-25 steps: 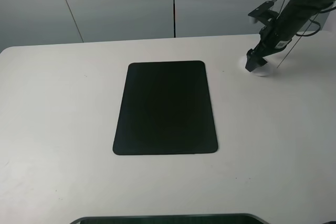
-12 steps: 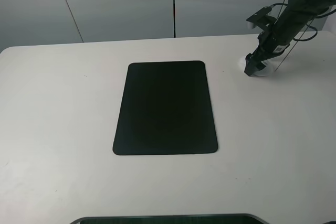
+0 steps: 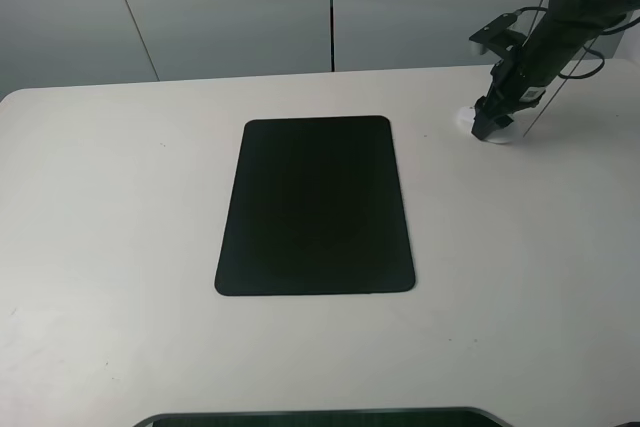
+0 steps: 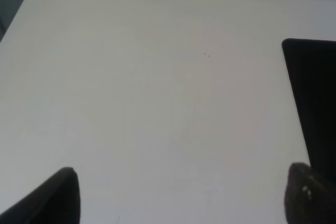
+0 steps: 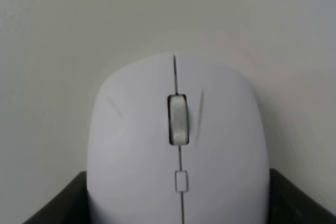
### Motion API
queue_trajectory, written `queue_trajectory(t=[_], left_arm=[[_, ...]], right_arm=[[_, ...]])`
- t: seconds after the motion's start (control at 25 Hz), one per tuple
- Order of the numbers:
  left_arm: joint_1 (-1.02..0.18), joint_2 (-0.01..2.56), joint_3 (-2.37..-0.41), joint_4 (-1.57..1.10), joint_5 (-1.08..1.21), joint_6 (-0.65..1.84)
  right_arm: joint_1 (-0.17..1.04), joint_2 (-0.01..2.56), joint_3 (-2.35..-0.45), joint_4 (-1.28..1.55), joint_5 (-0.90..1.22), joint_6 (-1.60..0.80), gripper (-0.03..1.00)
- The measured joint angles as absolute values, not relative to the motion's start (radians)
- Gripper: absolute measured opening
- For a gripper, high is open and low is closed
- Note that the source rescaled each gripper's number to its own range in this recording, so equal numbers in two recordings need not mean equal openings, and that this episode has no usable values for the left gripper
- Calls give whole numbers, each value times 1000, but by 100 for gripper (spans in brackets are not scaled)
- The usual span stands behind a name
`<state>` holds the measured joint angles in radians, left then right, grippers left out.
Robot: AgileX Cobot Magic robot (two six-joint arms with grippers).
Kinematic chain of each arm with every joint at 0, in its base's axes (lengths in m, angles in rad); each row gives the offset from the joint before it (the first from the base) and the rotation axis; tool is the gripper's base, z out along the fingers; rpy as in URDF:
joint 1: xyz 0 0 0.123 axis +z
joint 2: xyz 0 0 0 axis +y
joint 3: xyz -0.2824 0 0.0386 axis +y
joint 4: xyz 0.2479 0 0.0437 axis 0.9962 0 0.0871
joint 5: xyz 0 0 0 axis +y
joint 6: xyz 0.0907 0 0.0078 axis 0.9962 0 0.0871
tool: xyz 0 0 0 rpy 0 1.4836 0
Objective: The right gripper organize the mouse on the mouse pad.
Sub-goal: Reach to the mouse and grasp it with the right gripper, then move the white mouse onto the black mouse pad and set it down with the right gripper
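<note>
The white mouse [image 3: 500, 135] lies on the table at the far right, well apart from the black mouse pad [image 3: 315, 205] in the middle. My right gripper [image 3: 487, 122] is down over the mouse and hides most of it. In the right wrist view the mouse [image 5: 178, 145] fills the frame with its grey scroll wheel up, and my right gripper [image 5: 178, 195] has its black jaws pressed against both sides of it. My left gripper [image 4: 184, 192] is open and empty over bare table, with a pad edge [image 4: 315, 93] to one side.
The white table [image 3: 120, 197] has a rounded far-left corner. A grey panelled wall [image 3: 230, 7] stands behind it. A dark edge [image 3: 320, 417] shows along the bottom of the high view. Black cables [image 3: 590, 47] trail from the right arm.
The right arm has come down onto the mouse. The mouse and pad lie where they were.
</note>
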<state>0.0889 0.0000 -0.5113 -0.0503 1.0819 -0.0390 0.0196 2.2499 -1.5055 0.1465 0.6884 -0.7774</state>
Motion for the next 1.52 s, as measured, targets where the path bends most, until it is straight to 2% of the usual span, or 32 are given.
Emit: queue_trajectory(t=[0.76, 1.52], left_arm=[[89, 0, -511, -50, 1082, -39], [89, 0, -511, -50, 1082, -39]], right_arm=[[20, 2249, -1507, 172, 691, -777, 0], [20, 2051, -1507, 197, 890, -735, 0]])
